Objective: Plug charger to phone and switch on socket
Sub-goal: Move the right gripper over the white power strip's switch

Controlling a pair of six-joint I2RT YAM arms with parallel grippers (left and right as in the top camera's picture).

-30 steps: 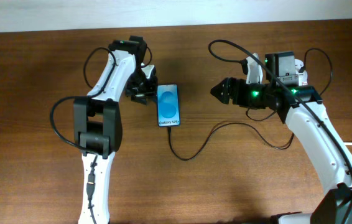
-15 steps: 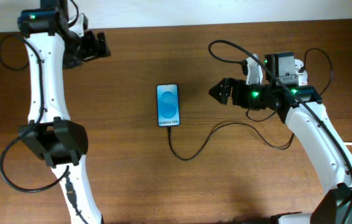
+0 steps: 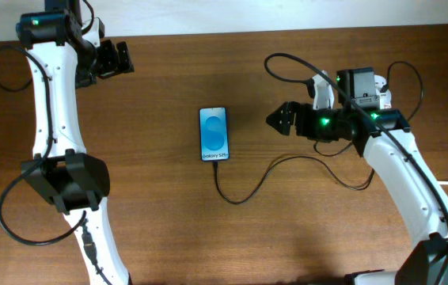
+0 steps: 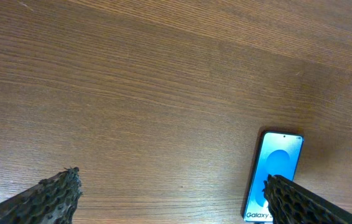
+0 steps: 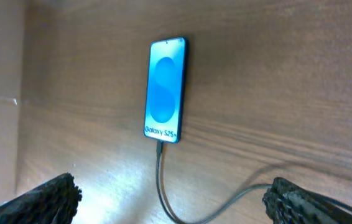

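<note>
Phone (image 3: 214, 134): lying flat, screen up; charger (image 3: 238, 195) meets its lower edge, so plugging is apparently complete.
Left gripper (image 3: 118, 58): fingers spread, empty; well apart, leaving the phone unobstructed.
Right gripper (image 3: 278, 119): spread, empty; near the phone.
Socket: not discernible; its switch presumably remains.

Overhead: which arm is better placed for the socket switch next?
Right: the right pincer is open near the partly hidden white power strip; the left pincer is away at the far corner of the brown wooden table.
</note>
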